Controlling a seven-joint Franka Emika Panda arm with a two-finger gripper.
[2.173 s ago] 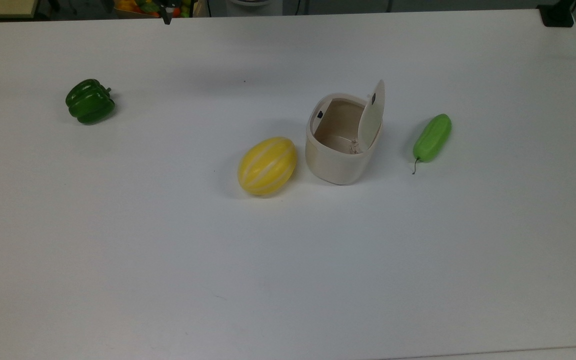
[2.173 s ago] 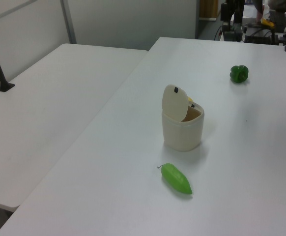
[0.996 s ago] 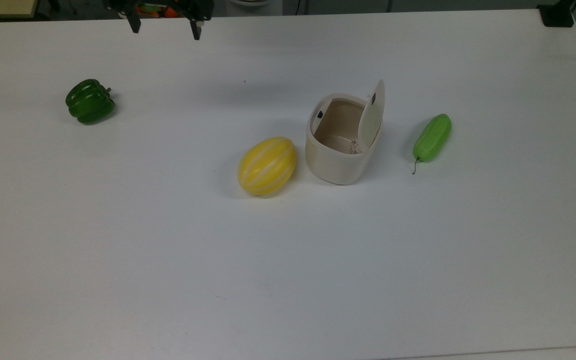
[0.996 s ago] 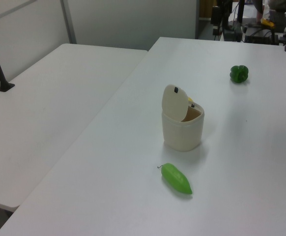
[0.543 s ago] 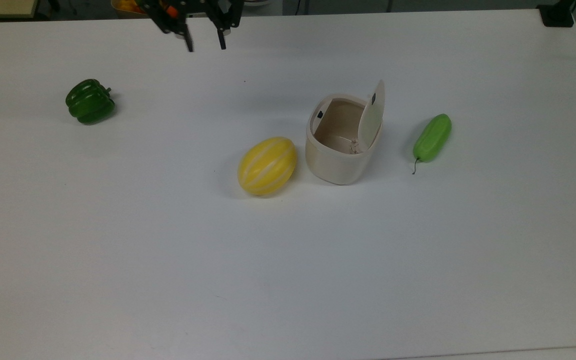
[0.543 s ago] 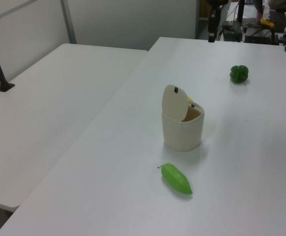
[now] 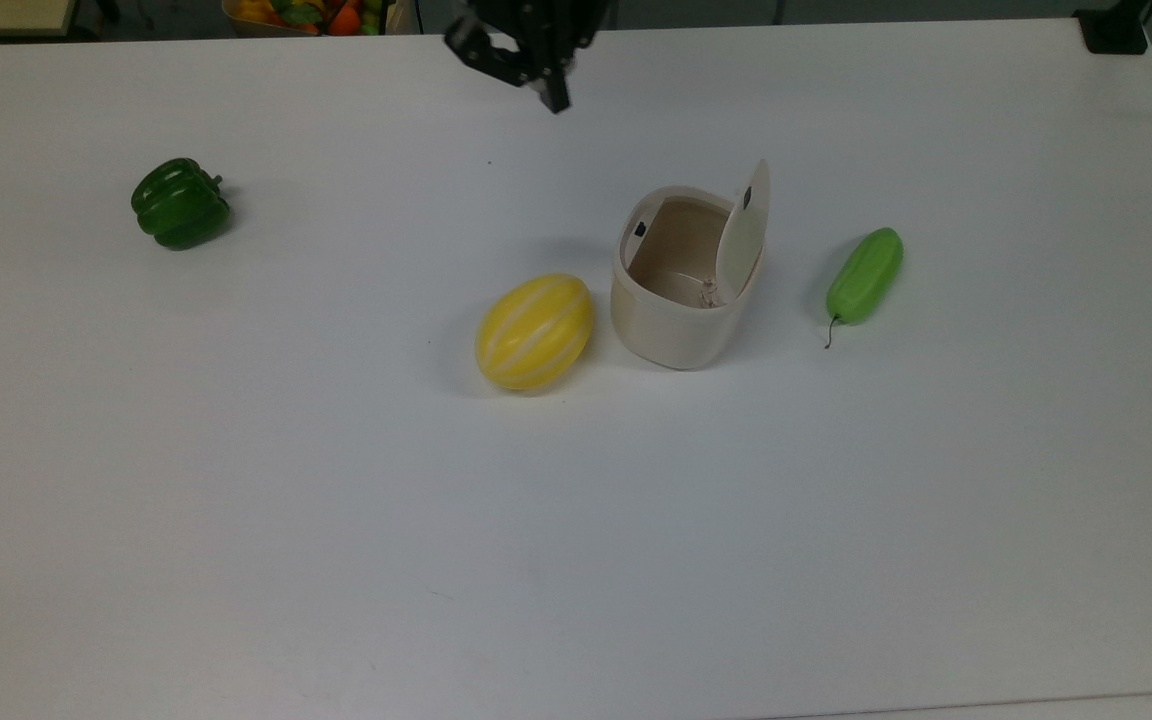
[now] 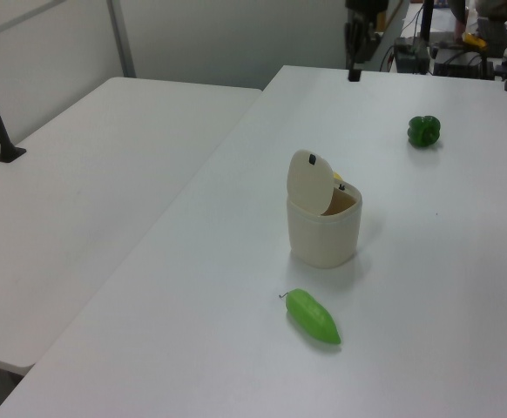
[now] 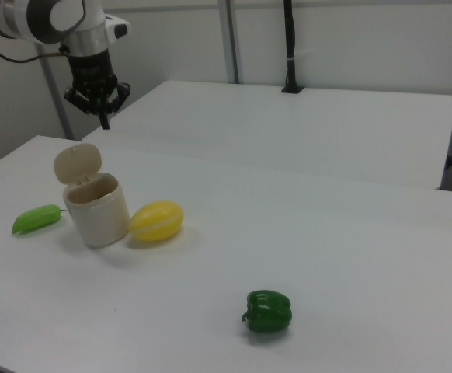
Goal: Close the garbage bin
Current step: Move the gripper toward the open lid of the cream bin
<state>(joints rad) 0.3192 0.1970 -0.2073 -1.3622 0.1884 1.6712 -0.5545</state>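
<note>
In the top view, the near half of the white table (image 7: 576,560) is bare surface. Around the middle of the table, a little toward the far edge, you find three things in a row. The yellow melon (image 7: 534,332) lies on its side. Just beside it, on the top view's right, stands the garbage bin (image 7: 674,325), a cream-beige tub. Its lid (image 7: 744,235) is raised, nearly upright, hinged on the side toward the top view's right, and a small dark button (image 7: 747,197) shows on it. The inside of the tub is open to view, with a small pale scrap (image 7: 708,292) on the bottom. Near the bin, on the lid's side but apart from it, lies a light green cucumber (image 7: 866,275).

Farther back, toward the table's far left corner in the top view, a dark green bell pepper (image 7: 180,203) sits alone, well apart from the rest.

At the far edge the gripper (image 7: 551,98) hangs above the table, pointing down, well apart from the bin and touching nothing. Its jaws are together. Beyond the far edge sits a basket of coloured fruit (image 7: 306,14).
</note>
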